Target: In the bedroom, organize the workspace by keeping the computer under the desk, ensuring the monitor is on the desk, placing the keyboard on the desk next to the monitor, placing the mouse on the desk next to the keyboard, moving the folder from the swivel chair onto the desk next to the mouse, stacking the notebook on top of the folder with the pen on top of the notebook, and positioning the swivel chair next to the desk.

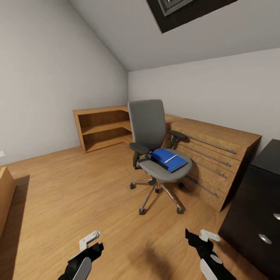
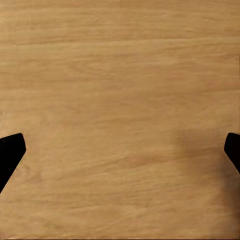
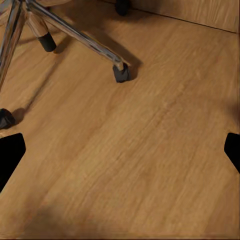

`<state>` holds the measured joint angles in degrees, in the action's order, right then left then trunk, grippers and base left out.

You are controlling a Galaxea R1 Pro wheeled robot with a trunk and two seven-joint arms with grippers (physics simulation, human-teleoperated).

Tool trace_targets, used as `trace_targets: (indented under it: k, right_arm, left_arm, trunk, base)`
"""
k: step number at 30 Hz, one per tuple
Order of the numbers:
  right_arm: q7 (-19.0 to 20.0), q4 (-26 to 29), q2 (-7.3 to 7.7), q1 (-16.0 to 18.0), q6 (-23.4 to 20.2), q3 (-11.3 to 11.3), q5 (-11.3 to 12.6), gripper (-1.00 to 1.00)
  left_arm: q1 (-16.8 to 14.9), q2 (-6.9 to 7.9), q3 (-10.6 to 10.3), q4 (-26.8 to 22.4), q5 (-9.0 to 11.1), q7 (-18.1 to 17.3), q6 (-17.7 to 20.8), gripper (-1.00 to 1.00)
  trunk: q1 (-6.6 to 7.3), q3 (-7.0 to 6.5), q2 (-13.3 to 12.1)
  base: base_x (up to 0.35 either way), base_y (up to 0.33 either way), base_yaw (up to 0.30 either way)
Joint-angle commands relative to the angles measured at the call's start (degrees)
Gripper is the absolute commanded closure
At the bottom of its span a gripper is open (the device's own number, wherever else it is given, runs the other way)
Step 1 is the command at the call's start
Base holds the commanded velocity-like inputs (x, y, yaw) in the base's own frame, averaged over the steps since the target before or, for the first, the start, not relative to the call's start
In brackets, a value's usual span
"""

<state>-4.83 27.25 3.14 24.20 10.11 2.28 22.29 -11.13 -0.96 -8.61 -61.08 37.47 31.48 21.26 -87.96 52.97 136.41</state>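
The flat bright-blue folder (image 1: 168, 159) lies on the seat of the grey upholstered swivel chair w/ black armrests & chrome star base (image 1: 149, 128), centre of the head view. A thin silvery-white pen (image 1: 170, 158) rests on top of it; a dark edge shows under the folder's lower-left side, prob. the notebook, can't tell for sure. The folder's long axis runs diagonally, upper left to lower right of the frame.

Both grippers sit low at the bottom edge, well apart from the chair: left gripper (image 1: 92, 241) at lower left, right gripper (image 1: 200, 237) at lower right. In each wrist view the fingertips (image 2: 11, 152) (image 3: 11, 155) stand wide apart over light wood floor (image 1: 70, 194), nothing between them, so both released & empty. The right wrist view also shows a chair castor (image 3: 121, 73).

Key relation: the folder lies up & ahead, somewhat nearer the right gripper. The glossy black desk drawer unit w/ round silver knobs (image 1: 252, 210) is at the right edge, so the right arm looks better placed for pick & transfer. Base prob. needs to close in first.
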Motion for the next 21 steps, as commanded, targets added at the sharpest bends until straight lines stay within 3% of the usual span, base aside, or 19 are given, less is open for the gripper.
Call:
trace_targets:
  k: [1, 6, 7, 8, 15, 21]
  right_arm:
    - [-0.21, -0.24, -0.05, -0.37, 0.72, 0.29, -0.09, -1.0]
    - [-0.16, -2.31, -0.61, -1.06, 3.78, 0.28, -2.78, -1.0]
    - [-0.11, -7.32, -0.51, -1.28, 9.0, 0.11, -4.15, -1.0]
    - [-0.11, -7.99, -0.51, -1.29, 9.59, 0.09, -4.18, -1.0]
    - [-0.09, -16.02, -0.89, -1.34, 16.14, 0.29, -4.53, -1.0]
    - [-0.09, -17.8, -2.0, -1.34, 19.84, 0.23, -4.72, -1.0]
  left_arm:
    - [-0.03, 0.41, -0.13, 1.8, 0.38, 0.41, 0.03, -1.0]
    - [-0.03, 1.88, -0.26, 7.54, 0.25, 0.29, -3.83, -1.0]
    - [-0.03, 3.7, -0.88, 9.03, 0.29, 0.17, -12.41, -1.0]
    - [-0.03, 3.78, -1.27, 9.1, 0.32, 0.15, -13.33, -1.0]
    - [0.49, 4.32, -7.28, 9.36, 0.33, 0.28, -16.92, -1.0]
    - [1.01, 4.39, -8.19, 9.39, 0.33, 0.38, -17.41, -1.0]
  trunk:
    - [0.24, -0.13, -0.39]
    - [1.34, -1.03, -2.4]
    - [1.56, -1.21, -2.8]
    - [1.78, -1.39, -3.2]
    - [3.31, -2.65, -6.01]
    - [4.63, -3.72, -8.41]
  base:
    - [0.0, 0.0, 0.0]
    - [0.0, 0.0, 0.0]
    - [0.0, 0.0, 0.0]
    - [0.0, 0.0, 0.0]
    - [0.0, 0.0, 0.0]
    - [0.0, 0.0, 0.0]
